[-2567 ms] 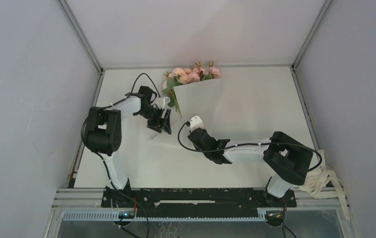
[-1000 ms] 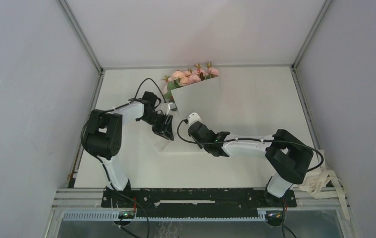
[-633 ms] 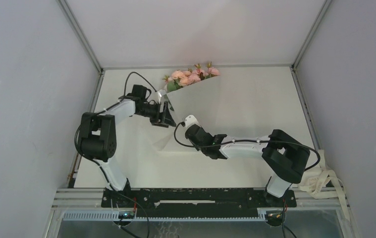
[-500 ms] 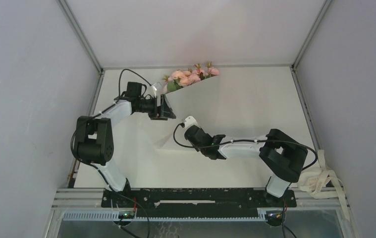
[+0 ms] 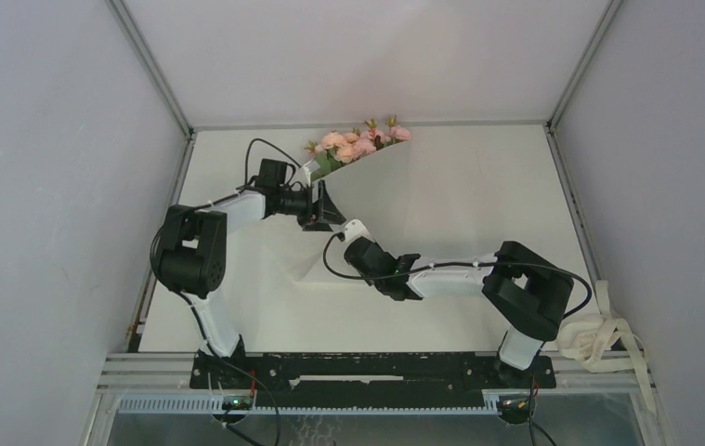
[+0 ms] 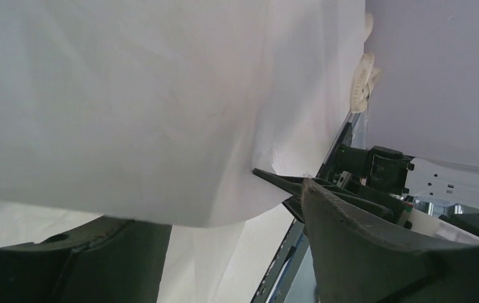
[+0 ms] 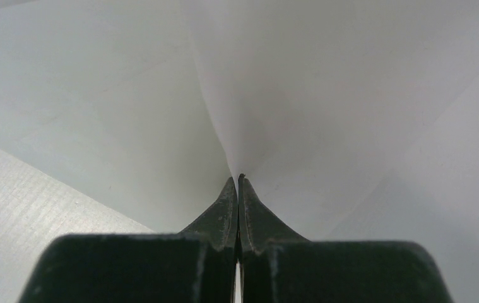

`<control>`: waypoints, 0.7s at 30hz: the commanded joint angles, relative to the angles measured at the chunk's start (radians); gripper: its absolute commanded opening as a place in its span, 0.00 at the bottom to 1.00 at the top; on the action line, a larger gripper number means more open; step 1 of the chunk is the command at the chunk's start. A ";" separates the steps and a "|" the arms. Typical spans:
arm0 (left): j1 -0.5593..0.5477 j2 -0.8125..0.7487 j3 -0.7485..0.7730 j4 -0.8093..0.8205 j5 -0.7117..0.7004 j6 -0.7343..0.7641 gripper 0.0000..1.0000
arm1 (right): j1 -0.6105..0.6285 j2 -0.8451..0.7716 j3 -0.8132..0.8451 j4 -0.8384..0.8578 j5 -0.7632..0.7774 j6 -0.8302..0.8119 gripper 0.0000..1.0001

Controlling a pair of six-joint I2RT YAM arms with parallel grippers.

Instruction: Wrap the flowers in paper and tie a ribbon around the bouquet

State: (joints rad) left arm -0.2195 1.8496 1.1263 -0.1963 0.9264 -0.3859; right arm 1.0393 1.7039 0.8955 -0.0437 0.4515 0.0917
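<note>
The flowers [image 5: 358, 141], pale pink roses with green leaves, lie at the back of the table. The paper [image 5: 378, 186] is folded up over their stems, so only the heads show. My right gripper [image 5: 350, 232] is shut on the paper, and in the right wrist view a crease of the paper [image 7: 300, 95] runs straight out from the closed gripper [image 7: 241, 178]. My left gripper [image 5: 324, 214] is open just left of it. The paper's [image 6: 129, 107] edge hangs between its spread fingers [image 6: 375, 246]. The ribbon [image 5: 599, 336] lies in loose loops off the table's right edge.
The table [image 5: 478, 195] is white, with grey walls close on three sides. A metal rail [image 5: 367, 367] carries both arm bases at the near edge. The left wrist view shows the ribbon [image 6: 363, 76] and the right arm's base [image 6: 382, 170] beyond the paper.
My left gripper has stayed open and swung up towards the flowers. My right gripper has hardly moved, still shut. The paper now covers more of the stems.
</note>
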 commanded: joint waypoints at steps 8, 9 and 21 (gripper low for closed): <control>-0.019 0.028 0.088 -0.057 -0.003 0.044 0.00 | 0.023 -0.021 0.020 -0.002 -0.006 -0.019 0.10; -0.017 0.035 0.099 -0.073 -0.023 0.061 0.00 | 0.027 -0.033 0.032 -0.026 -0.029 -0.029 0.16; 0.006 0.163 0.142 -0.177 -0.161 0.186 0.00 | 0.012 -0.317 0.002 -0.143 -0.425 -0.073 0.46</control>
State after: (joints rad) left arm -0.2234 2.0003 1.2316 -0.3511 0.7959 -0.2531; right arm 1.0798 1.5032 0.9108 -0.2108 0.2398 0.0315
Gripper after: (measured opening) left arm 0.005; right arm 0.459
